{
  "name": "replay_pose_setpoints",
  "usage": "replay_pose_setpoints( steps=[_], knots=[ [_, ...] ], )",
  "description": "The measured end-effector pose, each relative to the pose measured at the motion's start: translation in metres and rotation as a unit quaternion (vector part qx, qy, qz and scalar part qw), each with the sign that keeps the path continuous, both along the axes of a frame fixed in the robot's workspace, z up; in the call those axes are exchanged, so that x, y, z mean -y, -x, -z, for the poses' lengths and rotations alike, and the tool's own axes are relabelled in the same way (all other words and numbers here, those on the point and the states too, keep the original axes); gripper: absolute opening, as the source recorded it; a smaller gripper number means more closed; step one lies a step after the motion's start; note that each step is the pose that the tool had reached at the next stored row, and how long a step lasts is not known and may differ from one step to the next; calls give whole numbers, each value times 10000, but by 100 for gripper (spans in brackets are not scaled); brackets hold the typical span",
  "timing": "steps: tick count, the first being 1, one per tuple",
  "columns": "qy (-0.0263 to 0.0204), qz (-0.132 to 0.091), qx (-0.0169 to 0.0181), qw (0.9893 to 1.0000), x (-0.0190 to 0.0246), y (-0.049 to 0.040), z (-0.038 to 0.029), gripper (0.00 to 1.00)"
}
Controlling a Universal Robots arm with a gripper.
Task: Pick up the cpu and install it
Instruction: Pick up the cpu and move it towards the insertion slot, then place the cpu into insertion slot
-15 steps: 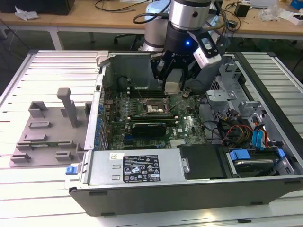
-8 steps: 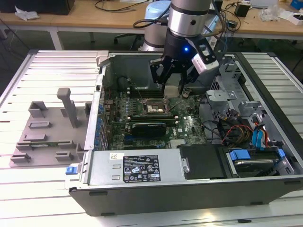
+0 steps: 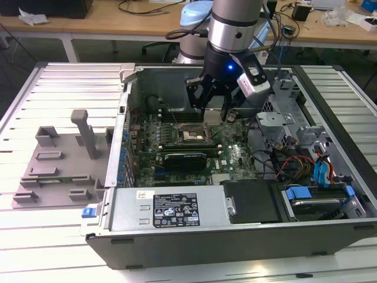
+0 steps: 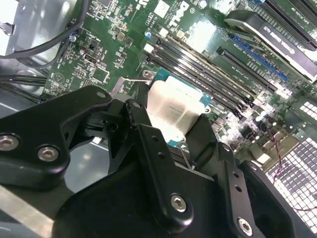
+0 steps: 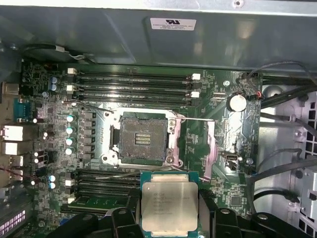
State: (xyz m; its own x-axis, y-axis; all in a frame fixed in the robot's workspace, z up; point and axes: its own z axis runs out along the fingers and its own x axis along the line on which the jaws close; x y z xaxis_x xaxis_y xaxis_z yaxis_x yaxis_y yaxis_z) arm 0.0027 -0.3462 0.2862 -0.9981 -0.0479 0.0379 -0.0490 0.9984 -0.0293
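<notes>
The cpu (image 5: 168, 204) sits clamped between the two black fingers (image 5: 206, 208) of the gripper (image 3: 216, 107), its pale silver top facing the first wrist view and its green edge peeking out around the metal. The jaws are closed against opposite sides of the chip, and it is lifted clear of the board, not resting on anything. In the second wrist view the cpu (image 4: 174, 110) looks roughly level, hanging over the green motherboard (image 5: 232, 198) with the black linkage of the gripper crowding in front of it.

Close by is the socket (image 5: 142, 139), a black square frame with metal edges. It lies open with nothing seated in it, and its metal load plate (image 5: 207, 144) is swung off to one side. The chip hangs near the socket but offset from it, not yet over the opening. Rows of memory slots (image 5: 133, 82) run along the far side of the socket, and more of them lie along its near side.

From the exterior view, the arm reaches down into the open computer case (image 3: 177, 242), the gripper low over the board just beside the socket (image 3: 191, 134). A dark expansion card (image 3: 185, 158) lies across the board nearer the camera. Outside the case, on the exterior view's left, a grey fixture tray (image 3: 56, 171) with upright posts stands on the slatted table (image 3: 59, 242), well apart from the gripper.
</notes>
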Motion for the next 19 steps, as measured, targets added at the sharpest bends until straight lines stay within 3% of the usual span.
replay_pose_setpoints(
  steps=[15, 19],
  knots=[
    [-1, 3, 1, 10000, 0, 0, 3, 55],
    [-1, 266, 1, 9996, 0, 0, 4, 55]
  ],
)
